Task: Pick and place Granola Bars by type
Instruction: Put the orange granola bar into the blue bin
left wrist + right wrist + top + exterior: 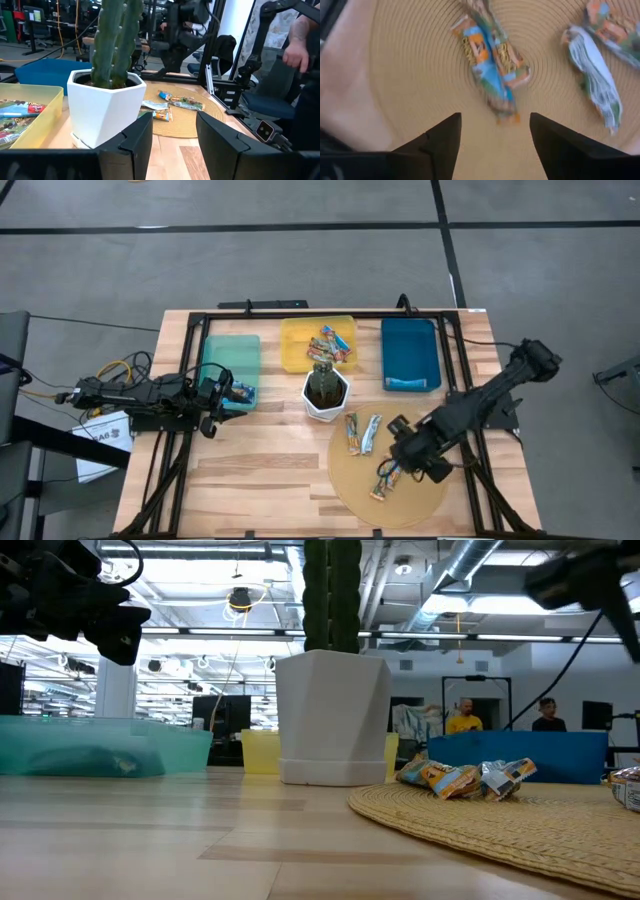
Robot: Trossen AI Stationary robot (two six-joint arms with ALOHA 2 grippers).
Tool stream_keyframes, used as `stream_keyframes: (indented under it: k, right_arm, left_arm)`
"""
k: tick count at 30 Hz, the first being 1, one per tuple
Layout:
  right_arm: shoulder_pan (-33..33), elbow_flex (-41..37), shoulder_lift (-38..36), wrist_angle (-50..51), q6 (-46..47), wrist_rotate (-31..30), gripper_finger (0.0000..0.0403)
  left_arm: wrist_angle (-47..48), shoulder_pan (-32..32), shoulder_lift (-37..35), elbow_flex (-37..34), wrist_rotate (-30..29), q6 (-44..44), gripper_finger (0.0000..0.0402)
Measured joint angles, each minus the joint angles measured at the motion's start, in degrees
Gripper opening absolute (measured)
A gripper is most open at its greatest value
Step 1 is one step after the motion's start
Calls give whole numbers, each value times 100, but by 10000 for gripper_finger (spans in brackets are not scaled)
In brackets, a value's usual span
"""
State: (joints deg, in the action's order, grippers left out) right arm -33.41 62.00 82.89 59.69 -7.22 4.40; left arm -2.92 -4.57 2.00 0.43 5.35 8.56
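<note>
Granola Bars lie on a round woven mat (410, 505): an overlapping orange-and-blue pair (385, 478) (490, 60), a silver one (372, 433) (595, 75) and an orange one (352, 433). More bars sit in the yellow tray (333, 343). One lies in the blue tray (410, 383) and one in the green tray's near right corner (243, 392). My right gripper (400, 448) (495, 120) hovers open above the mat, just off the overlapping pair. My left gripper (222, 395) (172, 125) is open and empty, raised beside the green tray.
A white pot with a cactus (325, 390) (105, 107) stands at the table's middle, between the trays and the mat. Green tray (230, 355), yellow tray (295, 350) and blue tray (410, 345) line the far side. Bare wood lies toward the near left. People show beyond the table.
</note>
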Motion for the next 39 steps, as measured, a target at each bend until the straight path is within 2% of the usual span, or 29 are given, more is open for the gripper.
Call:
stream_keyframes:
  k: [9, 15, 21, 39]
  right_arm:
    - [-215, -3, 865, -1298, -1009, -2, 216]
    - [-221, -3, 1125, -1498, -1519, -9, 214]
    - [-199, -3, 1124, -1689, -2076, -351, 209]
    - [-20, -52, 1969, -2113, -2180, -431, 160]
  left_arm:
    - [0, 0, -2, -2, 0, 0, 144]
    - [0, 1, -1, 0, 2, 1, 144]
    - [-2, 2, 0, 0, 2, 0, 144]
    - [-2, 0, -2, -2, 1, 0, 144]
